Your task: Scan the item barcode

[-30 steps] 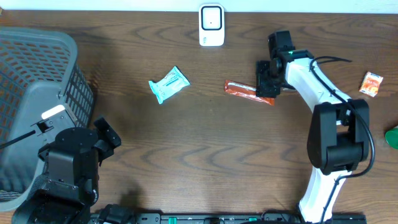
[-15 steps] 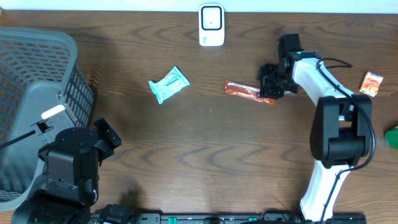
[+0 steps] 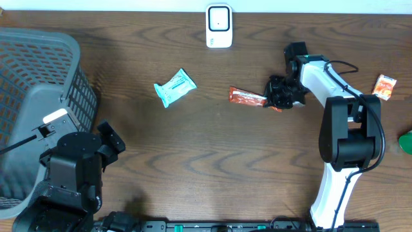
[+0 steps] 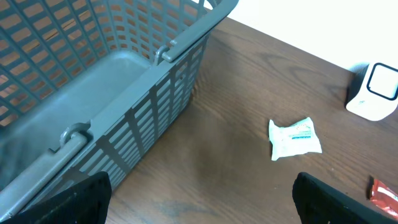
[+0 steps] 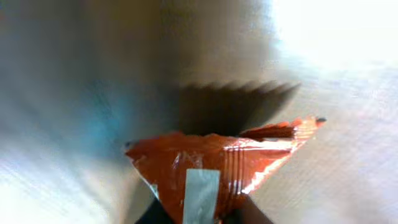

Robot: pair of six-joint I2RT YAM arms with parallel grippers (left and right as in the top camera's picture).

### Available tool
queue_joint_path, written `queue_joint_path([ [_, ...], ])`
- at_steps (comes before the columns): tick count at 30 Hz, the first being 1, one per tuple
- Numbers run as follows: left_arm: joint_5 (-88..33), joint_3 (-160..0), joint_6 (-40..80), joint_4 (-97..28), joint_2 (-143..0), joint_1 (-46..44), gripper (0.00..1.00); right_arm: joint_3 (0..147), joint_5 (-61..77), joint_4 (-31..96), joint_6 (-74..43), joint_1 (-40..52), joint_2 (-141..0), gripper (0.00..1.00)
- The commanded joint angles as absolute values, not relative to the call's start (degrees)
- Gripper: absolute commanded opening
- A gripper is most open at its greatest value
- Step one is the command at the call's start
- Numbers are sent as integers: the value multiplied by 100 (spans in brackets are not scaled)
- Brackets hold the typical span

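Observation:
A long orange-red packet (image 3: pixel 246 97) lies right of the table's middle, and my right gripper (image 3: pixel 278 96) is shut on its right end. In the right wrist view the packet (image 5: pixel 211 165) fills the lower middle, its crimped end pointing away and a pale strip on its face, pinched between the dark jaws at the bottom edge. A white scanner (image 3: pixel 219 26) stands at the back edge, also seen in the left wrist view as the white scanner (image 4: pixel 375 93). My left gripper (image 4: pixel 202 202) hovers open over bare wood near the basket, far from the packet.
A grey mesh basket (image 3: pixel 72 71) takes up the left side; the basket's rim (image 4: pixel 186 38) crosses the left wrist view. A teal-white packet (image 3: pixel 174 87) lies left of centre. A small orange sachet (image 3: pixel 385 86) and a green object (image 3: pixel 406 142) sit at the right edge.
My right gripper has closed onto the orange-red packet's right end and turned over it; the packet has shifted slightly left. The left arm has not moved.

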State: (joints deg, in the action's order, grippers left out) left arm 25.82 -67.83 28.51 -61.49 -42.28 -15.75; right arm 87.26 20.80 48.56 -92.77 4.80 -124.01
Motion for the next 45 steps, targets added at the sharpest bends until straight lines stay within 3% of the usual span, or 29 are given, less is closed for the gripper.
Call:
queue_joint_path([
  [1, 2655, -6770, 2860, -6147, -4222, -1549, 93, 8801, 1747, 4600, -8589, 333, -12558, 4],
  [21, 2655, -6770, 2860, -6147, -4222, -1549, 93, 9201, 2794, 1326, -4093, 681, -11607, 2],
  [29, 2655, -6768, 2860, -6147, -4222, -1549, 93, 9201, 2794, 655, -499, 1146, -10899, 1],
  [35, 2655, -6770, 2860, -6147, -4222, -1549, 93, 9181, 2561, -1, -12, 1385, -10936, 1],
  [40, 2655, -6770, 2860, -6147, -4222, -1549, 93, 9181, 904, -541, 10, 1575, -11043, 1],
  [42, 2655, -6770, 2860, -6147, -4222, -1549, 93, 9181, 1662, -716, 91, 1581, -11050, 1],
  [43, 2655, -6770, 2860, -6147, -4222, -1549, 93, 9181, 3420, -1011, 816, 1529, -11067, 1],
  [45, 2655, -6770, 2860, -6147, -4222, -1549, 93, 9181, 4595, -1247, 1385, 1452, -11087, 1],
])
